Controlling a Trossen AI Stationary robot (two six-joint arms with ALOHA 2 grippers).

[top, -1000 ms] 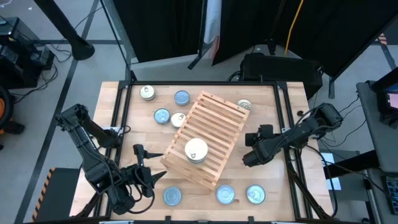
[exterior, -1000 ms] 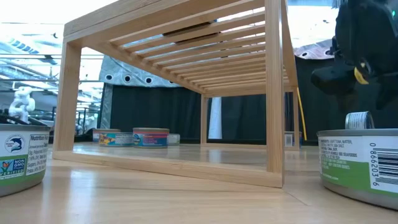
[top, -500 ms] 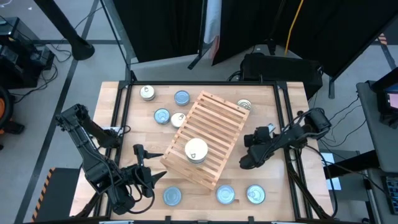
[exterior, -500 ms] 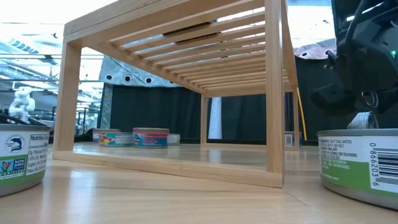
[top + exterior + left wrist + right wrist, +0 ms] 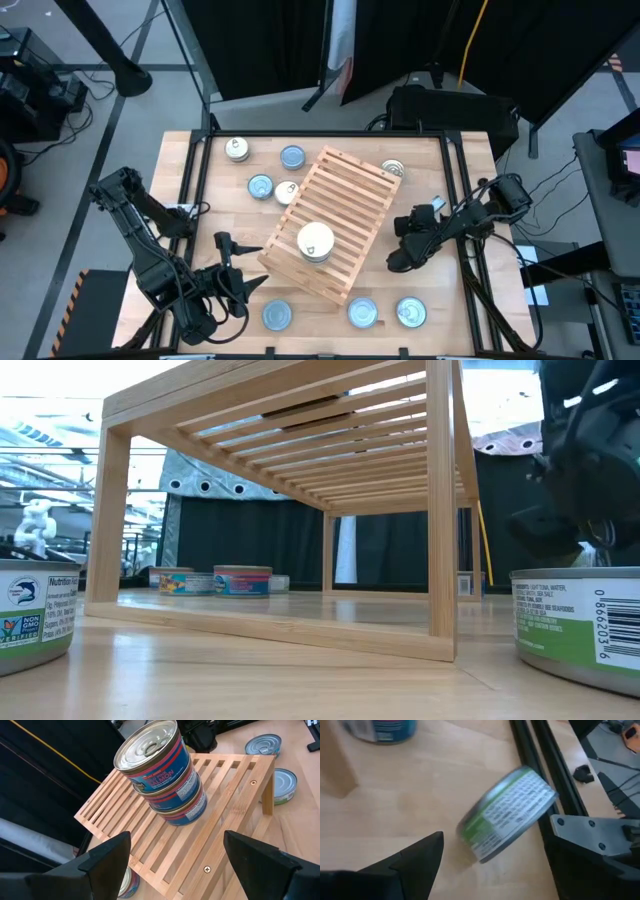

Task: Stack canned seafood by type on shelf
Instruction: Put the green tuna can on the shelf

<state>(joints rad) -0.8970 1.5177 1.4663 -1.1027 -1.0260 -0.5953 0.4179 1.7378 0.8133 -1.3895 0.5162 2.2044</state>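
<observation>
The light-wood slatted shelf [image 5: 335,222] stands aslant in the table's middle. A stack of three red-and-blue tins [image 5: 162,780] with a white top [image 5: 316,241] rests on its slats. My left gripper [image 5: 238,277] waits open near the table's near-left corner, facing the shelf [image 5: 220,795]. My right gripper [image 5: 400,257] hangs open just right of the shelf, touching nothing. Its wrist view shows a green-labelled tin [image 5: 506,819] ahead, beyond the fingers [image 5: 417,860]. That tin [image 5: 411,313] is tipped up on its side by the right rail.
Loose tins lie around the shelf: blue-topped ones [image 5: 292,156] [image 5: 260,186] and white-topped ones [image 5: 237,149] [image 5: 287,192] far left, a silver one [image 5: 393,170] at the shelf's far-right corner, and blue-topped ones [image 5: 277,316] [image 5: 362,312] along the near edge. Black rails [image 5: 470,200] border the table.
My right gripper has moved toward the table's near edge and sunk a little, nearer the green-labelled tin. That tin has shifted; the other tins and the shelf have stayed in place.
</observation>
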